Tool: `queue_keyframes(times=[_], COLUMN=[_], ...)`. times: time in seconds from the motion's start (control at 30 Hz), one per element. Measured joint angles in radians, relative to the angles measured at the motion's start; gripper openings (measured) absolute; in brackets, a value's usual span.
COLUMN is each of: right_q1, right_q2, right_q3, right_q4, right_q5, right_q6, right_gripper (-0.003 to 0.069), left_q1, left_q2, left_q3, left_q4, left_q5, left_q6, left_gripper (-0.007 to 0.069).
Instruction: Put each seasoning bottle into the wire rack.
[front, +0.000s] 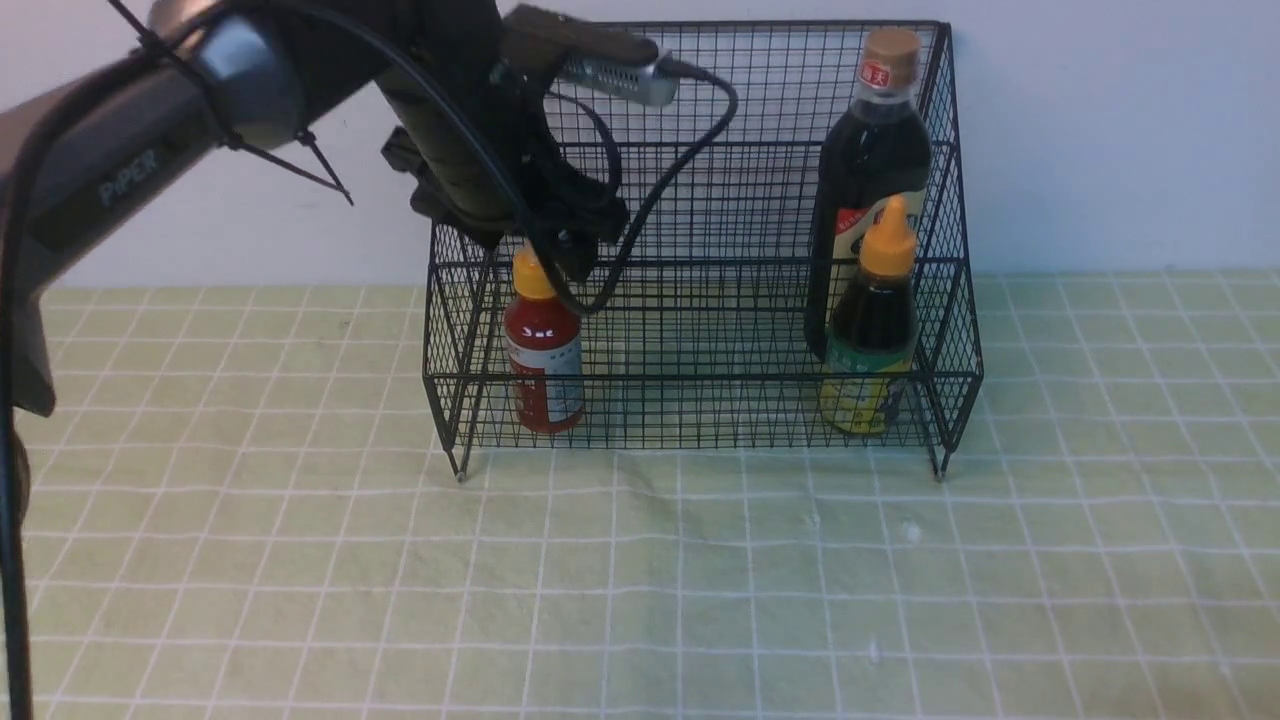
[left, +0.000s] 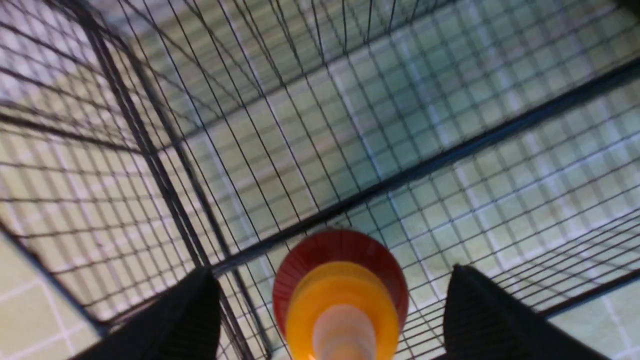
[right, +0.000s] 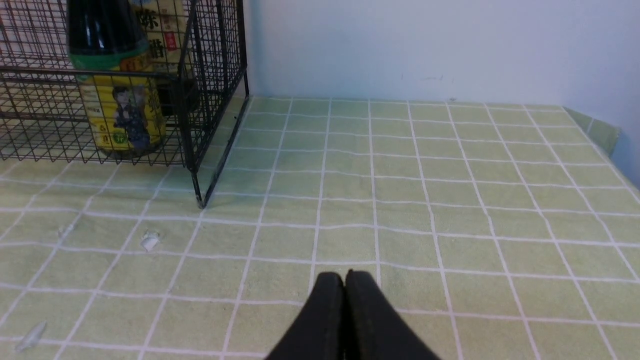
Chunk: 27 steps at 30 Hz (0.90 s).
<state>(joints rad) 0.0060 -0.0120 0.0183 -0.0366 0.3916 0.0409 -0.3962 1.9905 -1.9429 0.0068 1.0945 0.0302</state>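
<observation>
The black wire rack (front: 700, 160) stands against the back wall. Inside at its left front stands the small red-brown bottle (front: 543, 355) with a yellow nozzle cap, upright. My left gripper (front: 565, 255) hangs just over that cap, open; in the left wrist view its gripper (left: 332, 280) straddles the cap (left: 342, 305) with gaps on both sides. At the rack's right stand the tall dark bottle (front: 872, 150) with tan cap and, in front of it, the small dark bottle (front: 872, 330) with orange cap. My right gripper (right: 345, 274) is shut and empty above the cloth.
A green checked cloth (front: 640, 580) covers the table, with small white scraps (right: 150, 240) near the rack's right front foot (right: 200, 202). A pale wall runs behind the rack. The left arm's cable loops in front of the rack.
</observation>
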Motion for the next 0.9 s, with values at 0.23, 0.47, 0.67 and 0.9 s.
queue_keyframes(times=[0.23, 0.47, 0.67, 0.9], right_q1=[0.0, 0.0, 0.0, 0.0], right_q2=[0.0, 0.0, 0.0, 0.0], right_q3=[0.0, 0.0, 0.0, 0.0], right_q4=[0.0, 0.0, 0.0, 0.0], right_q5=[0.0, 0.0, 0.0, 0.0], right_q6=[0.0, 0.0, 0.0, 0.0], right_gripper=[-0.0015, -0.0015, -0.0015, -0.0015], left_q1=[0.0, 0.0, 0.0, 0.0], left_q2=[-0.105, -0.29, -0.488, -0.838], left_q3=[-0.123, -0.165, -0.117, 0.165], left_q4=[0.001, 0.001, 0.001, -0.007], left_q5=[0.061, 0.072, 0.016, -0.205], left_q6=[-0.064, -0.092, -0.104, -0.104], left_gripper=[0.0363, 0.0015, -0.0006, -0.0006])
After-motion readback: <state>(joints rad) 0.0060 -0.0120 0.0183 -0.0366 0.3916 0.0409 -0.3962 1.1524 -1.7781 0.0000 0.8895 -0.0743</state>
